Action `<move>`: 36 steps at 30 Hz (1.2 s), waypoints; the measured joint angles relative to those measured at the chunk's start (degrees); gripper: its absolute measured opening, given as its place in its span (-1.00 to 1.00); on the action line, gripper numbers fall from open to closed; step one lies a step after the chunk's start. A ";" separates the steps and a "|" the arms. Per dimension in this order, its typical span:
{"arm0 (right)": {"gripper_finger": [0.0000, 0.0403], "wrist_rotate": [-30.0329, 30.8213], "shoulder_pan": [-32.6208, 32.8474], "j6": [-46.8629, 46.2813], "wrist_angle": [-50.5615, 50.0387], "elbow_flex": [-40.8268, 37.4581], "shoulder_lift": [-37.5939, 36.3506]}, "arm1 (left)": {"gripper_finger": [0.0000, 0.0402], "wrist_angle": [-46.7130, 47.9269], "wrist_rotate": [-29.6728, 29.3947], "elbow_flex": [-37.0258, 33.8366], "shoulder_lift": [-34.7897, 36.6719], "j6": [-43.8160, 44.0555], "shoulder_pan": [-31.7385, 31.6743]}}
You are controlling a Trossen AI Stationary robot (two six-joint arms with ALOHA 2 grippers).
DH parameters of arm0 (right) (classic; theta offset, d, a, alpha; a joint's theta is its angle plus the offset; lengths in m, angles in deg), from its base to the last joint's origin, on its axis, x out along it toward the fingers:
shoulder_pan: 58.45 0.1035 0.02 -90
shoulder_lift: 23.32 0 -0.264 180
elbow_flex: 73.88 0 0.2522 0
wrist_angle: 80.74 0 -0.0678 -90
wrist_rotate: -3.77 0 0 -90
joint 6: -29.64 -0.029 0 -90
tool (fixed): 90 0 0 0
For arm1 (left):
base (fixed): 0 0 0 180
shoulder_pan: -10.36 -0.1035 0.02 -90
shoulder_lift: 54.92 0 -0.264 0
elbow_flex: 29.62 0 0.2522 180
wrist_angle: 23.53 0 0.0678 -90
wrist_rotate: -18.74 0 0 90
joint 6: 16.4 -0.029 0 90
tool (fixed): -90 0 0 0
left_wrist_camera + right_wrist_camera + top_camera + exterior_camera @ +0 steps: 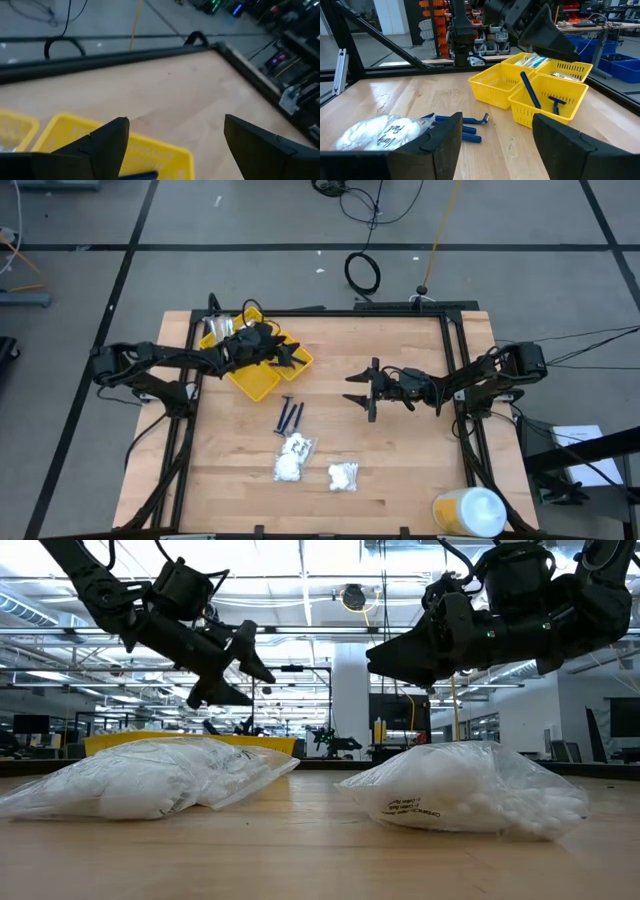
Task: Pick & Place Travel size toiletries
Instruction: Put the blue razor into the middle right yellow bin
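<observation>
The yellow compartment tray (256,384) sits at the table's far left. My left gripper (297,355) hovers open over its right compartment and holds nothing; the left wrist view shows its fingers spread (175,125) above the tray's rim (150,150). Two dark blue sticks (532,92) lie inside that compartment, and silvery packets (535,61) fill a farther one. More blue sticks (289,415) lie flat on the wood at mid-table. Two clear bags of white lumps (292,458) (343,475) rest nearer the front edge. My right gripper (352,388) hangs open right of centre, pointing toward the tray.
A large white-and-yellow round container (470,512) stands at the near right corner. Black frame rails (455,370) run along the table's sides and far edge. Bare wood (400,460) lies between the bags and the right rail.
</observation>
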 joint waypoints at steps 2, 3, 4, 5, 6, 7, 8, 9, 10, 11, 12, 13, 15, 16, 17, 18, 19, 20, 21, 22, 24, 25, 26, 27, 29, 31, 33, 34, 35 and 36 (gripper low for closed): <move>0.12 0.00 0.00 -0.01 0.00 0.00 0.00 | 0.56 -1.06 0.04 0.02 0.00 -1.45 -0.08; 0.12 0.00 0.00 0.00 -0.01 0.00 0.00 | 0.56 -1.32 0.37 0.02 0.00 -2.29 -0.01; 0.12 0.00 0.00 0.00 -0.04 0.00 0.00 | 0.56 -1.51 1.28 0.02 0.05 -3.34 0.08; 0.12 0.00 0.00 -0.02 -0.04 0.00 0.00 | 0.55 -1.48 2.23 0.02 0.40 -4.49 0.16; 0.12 0.00 0.00 -0.01 -0.07 0.00 0.00 | 0.56 -1.37 3.26 0.02 0.90 -5.62 0.27; 0.12 0.00 0.00 0.00 -0.11 0.00 0.00 | 0.56 -1.54 4.36 0.03 1.37 -6.72 0.48; 0.11 0.00 0.00 0.00 -0.22 0.00 0.00 | 0.57 -1.68 5.45 0.04 1.72 -7.61 0.70; 0.11 0.00 0.00 0.00 -0.43 0.00 0.00 | 0.58 -1.56 6.63 0.04 2.11 -8.21 0.92; 0.11 0.00 0.00 0.00 -0.60 -0.02 0.00 | 0.59 -1.24 7.60 0.04 2.68 -8.56 1.18; 0.11 0.00 -0.01 0.00 -0.68 0.00 0.00 | 0.60 -1.13 8.45 0.04 3.47 -8.76 1.40; 0.11 0.00 0.00 0.00 -0.68 -0.02 0.00 | 0.60 -1.49 8.87 0.04 4.33 -8.85 1.71; 0.11 0.00 0.00 -0.02 -0.69 0.01 0.00 | 0.61 -1.77 9.00 0.04 5.26 -8.92 2.05; 0.11 0.24 0.11 0.00 -2.30 0.95 0.43 | 0.62 -1.72 9.00 0.04 6.92 -8.96 2.59; 0.11 0.46 0.22 -0.01 -4.25 2.27 1.00 | 0.62 -1.70 8.87 0.04 7.65 -8.96 2.83; 0.11 1.27 0.46 -0.02 -6.43 3.67 1.61 | 0.62 -1.69 8.47 0.04 8.34 -8.85 3.11; 0.11 1.74 0.77 -0.02 -9.34 5.40 2.47 | 0.62 -1.79 8.29 0.04 8.95 -8.59 3.28; 0.11 1.71 1.03 0.00 -11.98 7.76 3.98 | 0.61 -1.79 8.19 0.04 9.40 -8.50 3.49; 0.11 1.59 1.20 0.01 -14.71 10.60 5.87 | 0.60 -1.71 8.14 0.04 9.73 -8.49 3.55; 0.11 1.27 1.34 0.17 -17.66 13.27 7.88 | 0.59 -1.68 8.11 0.04 9.93 -8.50 3.73; 0.11 0.34 1.49 0.70 -20.70 15.83 9.82 | 0.58 -1.69 8.07 0.04 9.97 -8.49 3.95; 0.11 -3.13 1.35 2.52 -25.34 21.30 14.25 | 0.56 -1.55 8.00 0.04 9.94 -8.57 4.20; 0.11 -4.94 1.16 3.56 -27.15 24.05 16.49 | 0.56 -1.49 8.00 0.04 9.92 -8.59 4.36; 0.11 -7.27 1.00 4.24 -29.07 26.73 18.46 | 0.55 -1.47 8.06 0.04 9.92 -8.59 4.44; 0.11 -8.89 0.81 5.01 -30.81 29.28 20.34 | 0.54 -1.29 8.05 0.04 9.94 -8.61 4.52; 0.11 -12.12 0.72 6.66 -33.92 34.28 24.03 | 0.55 -0.87 8.02 0.04 9.92 -8.90 4.72; 0.11 -14.05 0.72 8.85 -36.80 38.34 27.02 | 0.56 -0.63 7.98 0.04 9.92 -9.36 4.97; 0.11 -15.23 0.74 11.00 -38.69 42.04 29.64 | 0.58 -0.65 8.07 0.04 9.92 -9.66 5.01; 0.11 -15.25 0.78 11.72 -39.87 43.58 30.61 | 0.59 -0.63 8.06 0.04 9.92 -9.66 5.01; 0.11 -15.32 0.78 12.58 -40.83 44.85 31.62 | 0.59 -0.51 8.03 0.04 9.92 -9.68 4.97; 0.11 -15.34 0.76 13.46 -41.33 46.00 32.65 | 0.59 -0.31 8.02 0.04 9.92 -9.68 4.97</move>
